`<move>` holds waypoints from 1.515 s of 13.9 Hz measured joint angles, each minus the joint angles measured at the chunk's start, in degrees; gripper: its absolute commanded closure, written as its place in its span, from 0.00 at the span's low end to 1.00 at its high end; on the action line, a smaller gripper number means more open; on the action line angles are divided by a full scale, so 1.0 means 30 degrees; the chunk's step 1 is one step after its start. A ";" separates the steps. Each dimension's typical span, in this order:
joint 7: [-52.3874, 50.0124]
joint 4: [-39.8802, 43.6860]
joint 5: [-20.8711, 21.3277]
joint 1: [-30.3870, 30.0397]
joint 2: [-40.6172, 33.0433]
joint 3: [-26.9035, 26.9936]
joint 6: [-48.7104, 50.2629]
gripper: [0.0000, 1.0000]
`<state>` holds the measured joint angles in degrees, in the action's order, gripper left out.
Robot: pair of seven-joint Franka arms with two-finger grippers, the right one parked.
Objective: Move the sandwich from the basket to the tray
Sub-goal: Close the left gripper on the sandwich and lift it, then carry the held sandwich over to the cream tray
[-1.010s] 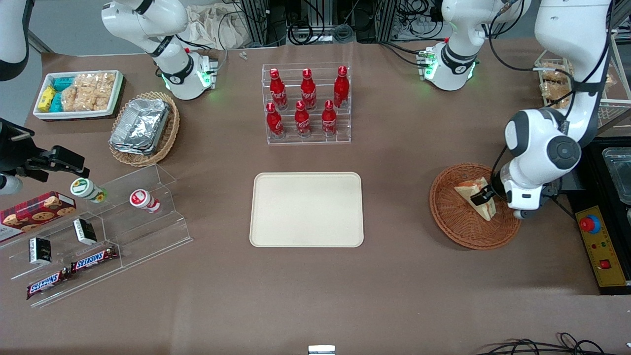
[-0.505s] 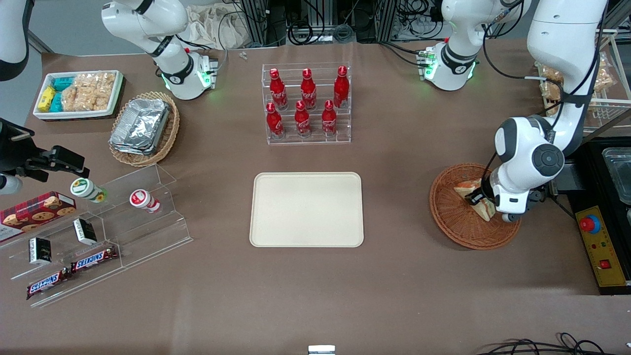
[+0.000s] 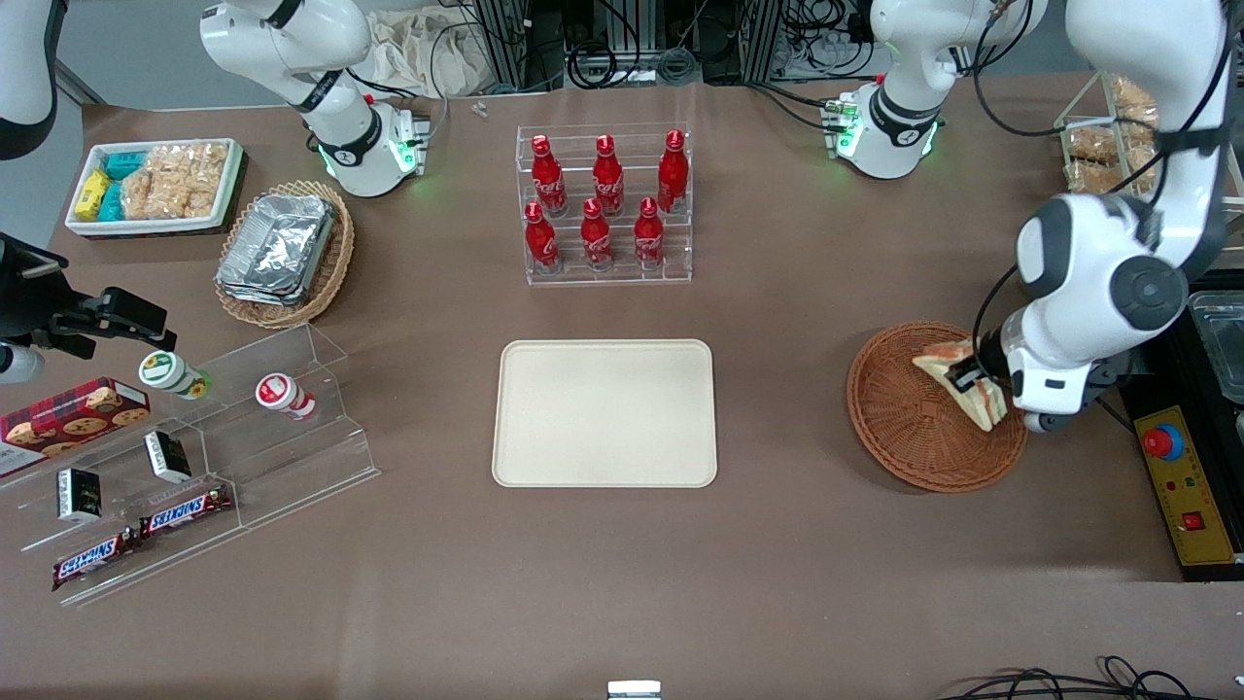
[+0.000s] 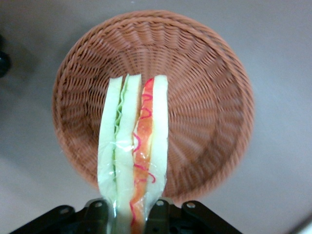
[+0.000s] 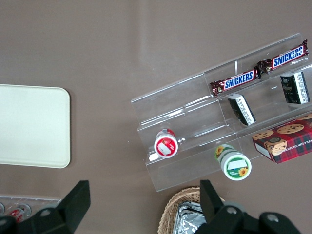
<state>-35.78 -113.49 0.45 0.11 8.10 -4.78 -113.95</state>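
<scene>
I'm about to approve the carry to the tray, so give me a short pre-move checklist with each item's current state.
1. Gripper shut on the sandwich: ok, jaws clamp it near its middle.
2. Sandwich lifted off the basket: ok, it hangs above the weave.
3. Wrapper intact: ok in the wrist view.
4. Tray free to receive: ok, nothing lies on it.
5. Table between basket and tray free of things: ok.
6. Grip firm enough for the carry: cannot tell.

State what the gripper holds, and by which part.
The gripper holds the sandwich, clamped across its bread faces near its middle, lifted above the basket.
</scene>
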 measured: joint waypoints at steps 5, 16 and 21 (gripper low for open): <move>0.1474 0.2828 -0.0109 0.0332 -0.0059 -0.3550 0.1984 1.00; -0.3252 0.3018 0.1148 0.4543 0.5444 -0.6896 -0.4847 1.00; -0.3430 0.3077 0.3721 0.4884 0.8183 -0.6880 -0.6889 1.00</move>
<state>-46.07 -104.26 11.62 14.76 32.65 -25.42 -134.62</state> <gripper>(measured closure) 0.802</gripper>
